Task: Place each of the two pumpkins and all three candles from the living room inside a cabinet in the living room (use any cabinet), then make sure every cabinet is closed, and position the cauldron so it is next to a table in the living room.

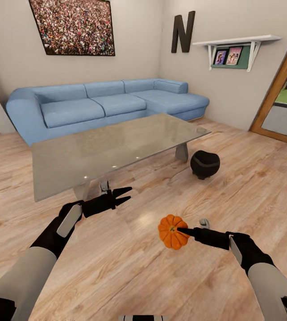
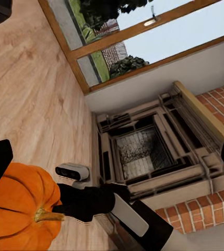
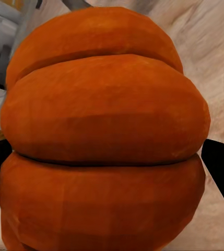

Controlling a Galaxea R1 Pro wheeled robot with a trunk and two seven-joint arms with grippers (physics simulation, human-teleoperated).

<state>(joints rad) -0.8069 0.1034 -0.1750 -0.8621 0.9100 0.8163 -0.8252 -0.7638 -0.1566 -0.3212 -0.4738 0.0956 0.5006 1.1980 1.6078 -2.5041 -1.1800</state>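
Nearest the robot, the right gripper (image 1: pixel 183 232) is clamped on an orange pumpkin (image 1: pixel 173 232), holding it in the air above the wooden floor (image 1: pixel 130 267); in the right wrist view the pumpkin (image 3: pixel 104 136) bulges close to the lens with a dark finger (image 3: pixel 221 167) at either side of it. The left gripper (image 1: pixel 124 195) hovers a little farther forward and toward the robot's left, fingers spread apart and holding nothing, just in front of the near edge of the glass-topped table (image 1: pixel 112 149). From the left wrist view the pumpkin (image 2: pixel 18 209) shows with its short stem (image 2: pixel 46 214) pointing toward the right gripper (image 2: pixel 65 206), whose black arm leads away in front of a brick fireplace (image 2: pixel 148 151) and a wood-framed window (image 2: pixel 132 47). Beyond the grippers, the table stands on pale legs, and the black cauldron (image 1: pixel 205 164) sits on the floor just beside its right end, near one leg. Behind the table a blue corner sofa (image 1: pixel 98 104) runs along the wall. On the wall above hang a large crowd picture (image 1: pixel 74 26), a dark letter N (image 1: pixel 182 32) and a white shelf (image 1: pixel 237 44) with two small photos, and a wood-framed glass door (image 1: pixel 284 96) stands at far right.
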